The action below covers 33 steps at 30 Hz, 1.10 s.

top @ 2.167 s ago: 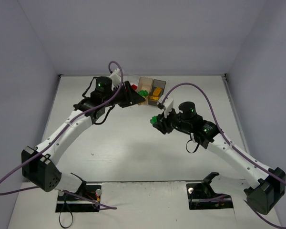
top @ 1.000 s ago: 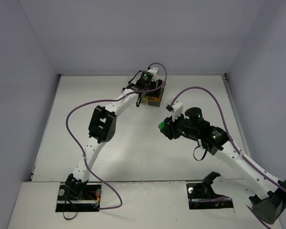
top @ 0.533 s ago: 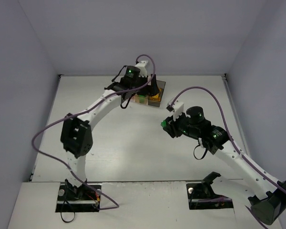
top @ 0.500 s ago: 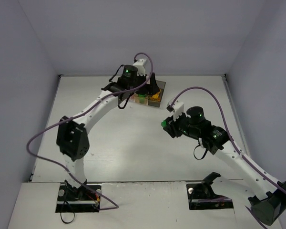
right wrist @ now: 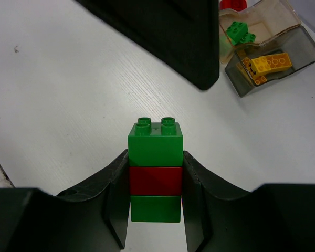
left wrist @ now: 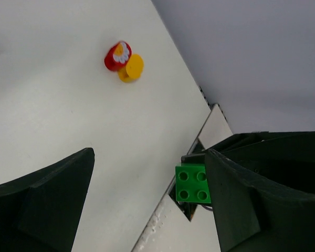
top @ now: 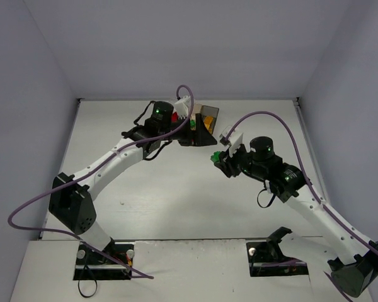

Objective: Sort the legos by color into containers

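The left hand [top: 198, 132] hung over the containers' [top: 208, 115] near side. Its black finger [right wrist: 168, 37] stood between the right hand [right wrist: 155, 157], gripping its lego stack [right wrist: 155, 142], and the orange-tinted box [right wrist: 273, 14]. Bare surface [right wrist: 252, 136] lay open toward the dark grey box [right wrist: 283, 79].

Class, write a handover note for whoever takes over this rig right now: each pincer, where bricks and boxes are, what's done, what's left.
Left pincer: open, empty.
Right pincer: shut on a green-red-green stack.
Done: Green bricks lie in the orange-tinted box, a yellow brick in the dark grey box.
To do: split and sort the stack; a red piece and a yellow piece lie loose on the table.
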Tool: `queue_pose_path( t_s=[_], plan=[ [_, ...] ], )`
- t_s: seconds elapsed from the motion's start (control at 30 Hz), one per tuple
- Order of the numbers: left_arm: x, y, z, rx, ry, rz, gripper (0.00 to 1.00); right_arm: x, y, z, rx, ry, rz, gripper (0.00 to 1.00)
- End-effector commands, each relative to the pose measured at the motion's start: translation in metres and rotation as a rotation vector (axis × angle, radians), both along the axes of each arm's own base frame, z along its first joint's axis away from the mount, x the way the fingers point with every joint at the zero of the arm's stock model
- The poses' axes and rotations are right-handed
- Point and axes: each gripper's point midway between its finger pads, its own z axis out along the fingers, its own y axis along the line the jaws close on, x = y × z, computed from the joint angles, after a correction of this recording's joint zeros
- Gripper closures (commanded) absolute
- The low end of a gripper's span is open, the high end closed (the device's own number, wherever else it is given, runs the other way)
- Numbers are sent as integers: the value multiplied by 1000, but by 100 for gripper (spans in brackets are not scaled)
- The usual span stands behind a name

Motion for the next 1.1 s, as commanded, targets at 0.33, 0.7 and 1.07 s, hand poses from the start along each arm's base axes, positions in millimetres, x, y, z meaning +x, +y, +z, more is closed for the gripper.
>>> queue_pose_path(
  t_s=[0.33, 0.7, 1.07],
  plan=[
    [-44, -22, 36, -69, -50, -122, 27, 8, 10, 47, 85, -126, 31, 99],
    [-51, -15, 34, -27, -79, -114, 45, 15, 10, 54, 73, -159, 24, 99],
    [-56, -12, 46, -43, -114, -117, 96, 17, 11, 47, 65, -145, 27, 85]
  ],
)
